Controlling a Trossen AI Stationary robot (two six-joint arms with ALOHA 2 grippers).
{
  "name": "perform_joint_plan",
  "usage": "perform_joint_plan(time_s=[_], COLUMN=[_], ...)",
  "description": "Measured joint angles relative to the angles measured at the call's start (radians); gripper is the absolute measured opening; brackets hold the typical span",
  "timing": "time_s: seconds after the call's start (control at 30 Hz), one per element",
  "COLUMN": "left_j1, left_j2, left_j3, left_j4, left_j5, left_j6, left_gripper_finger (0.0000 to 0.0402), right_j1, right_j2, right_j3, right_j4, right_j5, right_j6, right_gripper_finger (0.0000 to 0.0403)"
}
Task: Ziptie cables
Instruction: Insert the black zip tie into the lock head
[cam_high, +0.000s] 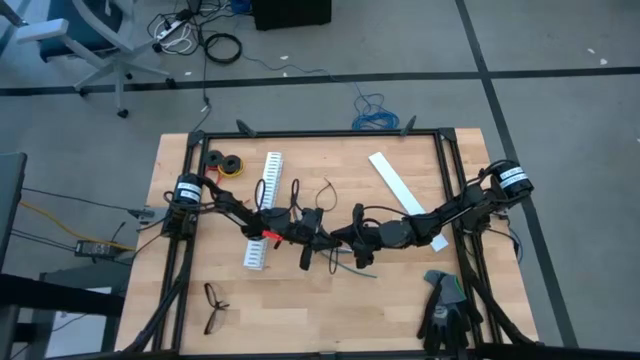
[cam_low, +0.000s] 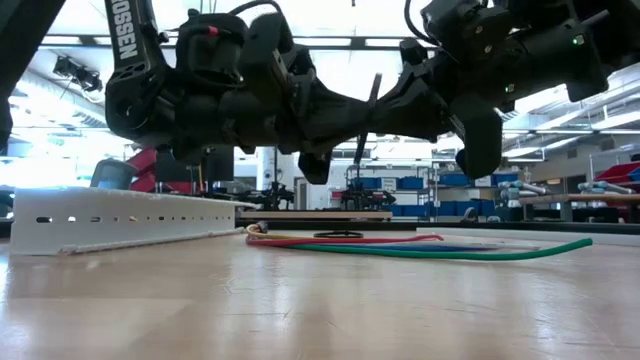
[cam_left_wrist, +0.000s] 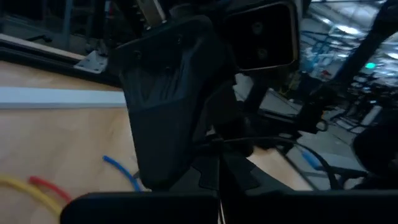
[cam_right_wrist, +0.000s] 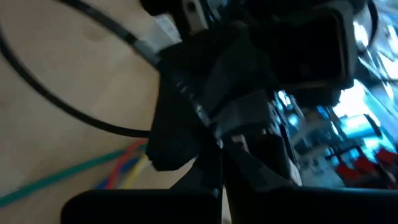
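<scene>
The wooden bench (cam_high: 300, 300), edged by a black frame, carries everything here, and grey floor surrounds it, with an office chair (cam_high: 90, 45) and coils of cord beyond the far edge. In the low view the room behind is a bright workshop with shelving and blue bins.

Both dark arms reach in from the sides and meet nose to nose above the middle of the bench. The left pincer (cam_high: 318, 238) and the right pincer (cam_high: 340, 240) almost touch; each has its fingers closed together. A thin black ziptie (cam_low: 365, 125) stands nearly upright between them, and from the wrist views each pincer appears to nip it, though the dark shapes overlap too much to be certain.

A long white slotted strip (cam_high: 263, 210) lies under the left arm, just behind the left pincer. A flat white bar (cam_high: 398, 185) lies beyond the right arm. Black gloves (cam_high: 443, 308) lie by the near right corner, well apart from the pincers, and black eyeglasses (cam_high: 214, 305) near the left front.

The cables (cam_low: 420, 245) lie flat on the bench directly beneath the two pincers, untouched: red, yellow, blue and green strands together. One more ziptie lies curled just beyond the pincers.
</scene>
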Motion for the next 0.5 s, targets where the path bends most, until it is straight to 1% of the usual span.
perform_joint_plan(time_s=[0.07,0.23,0.37,0.43,0.5], left_j1=[0.000,-0.002,-0.002,-0.002,-0.002], left_j2=[0.000,0.000,0.000,0.000,0.000], left_j3=[-0.004,-0.004,-0.024,-0.040,-0.055], left_j4=[0.000,-0.004,-0.004,-0.002,0.000], left_j5=[-0.020,-0.017,-0.024,-0.044,-0.085], left_j6=[0.012,0.014,0.027,0.021,0.011], left_gripper_finger=[0.0001,0.0001,0.0001,0.0001,0.0001], right_j1=[-0.006,-0.030,-0.046,-0.050,-0.051], right_j2=[0.000,0.000,0.000,0.000,0.000], right_j3=[0.000,0.000,0.000,0.000,0.000], right_j4=[-0.005,-0.021,-0.029,-0.029,-0.034], right_j5=[0.047,0.123,0.130,0.136,0.153], right_j6=[0.006,0.038,0.066,0.101,0.137], right_gripper_finger=[0.0000,0.0000,0.0000,0.0000,0.0000])
